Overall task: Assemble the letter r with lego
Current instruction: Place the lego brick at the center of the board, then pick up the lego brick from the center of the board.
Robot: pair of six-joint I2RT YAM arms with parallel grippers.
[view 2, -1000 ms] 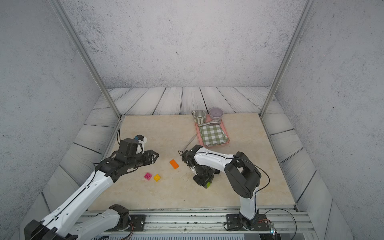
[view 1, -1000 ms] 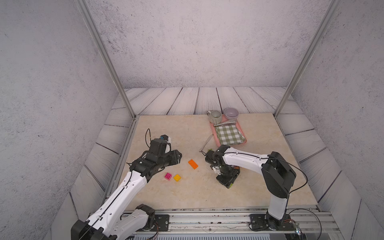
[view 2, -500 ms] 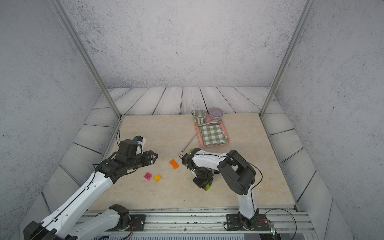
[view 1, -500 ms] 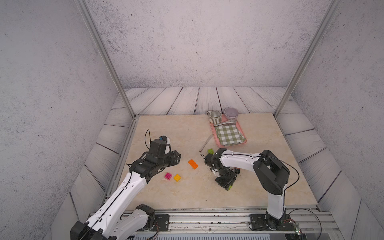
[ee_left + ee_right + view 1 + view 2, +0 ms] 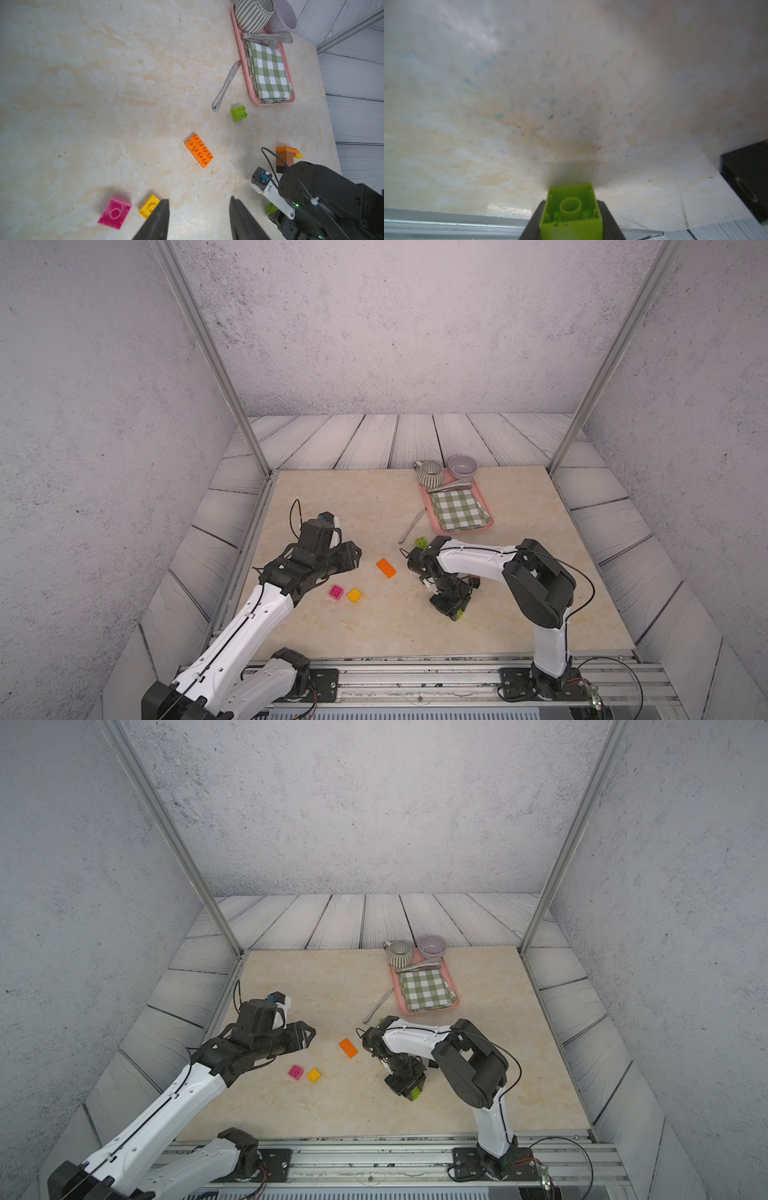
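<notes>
My right gripper [image 5: 571, 205] is shut on a lime green lego brick [image 5: 571, 209], hollow underside toward the camera, held low over the tabletop [image 5: 459, 615] [image 5: 415, 1094]. My left gripper [image 5: 198, 202] [image 5: 353, 558] hangs open and empty above the table. Beside its fingertips lie a yellow brick [image 5: 148, 206] [image 5: 354, 595] and a magenta brick [image 5: 114, 212] [image 5: 336, 592], both studs down. A long orange brick [image 5: 199, 150] [image 5: 386, 568] lies flat mid-table. Another lime green brick [image 5: 239, 113] [image 5: 421, 541] rests near the tray. A small stack with orange, brown, black and yellow pieces [image 5: 285, 158] stands behind the right arm.
A pink tray [image 5: 461, 529] at the back right carries a green-checked cloth [image 5: 457, 510] and metal tongs [image 5: 451, 485]. A striped cup [image 5: 430, 472] and a lilac bowl [image 5: 462, 465] stand at its far end. A table knife [image 5: 411, 524] lies beside it.
The right arm's elbow has swung left, and its gripper with the lime brick has sunk closer to the tabletop. That uncovered the lime brick near the tray. The left arm has barely moved.
</notes>
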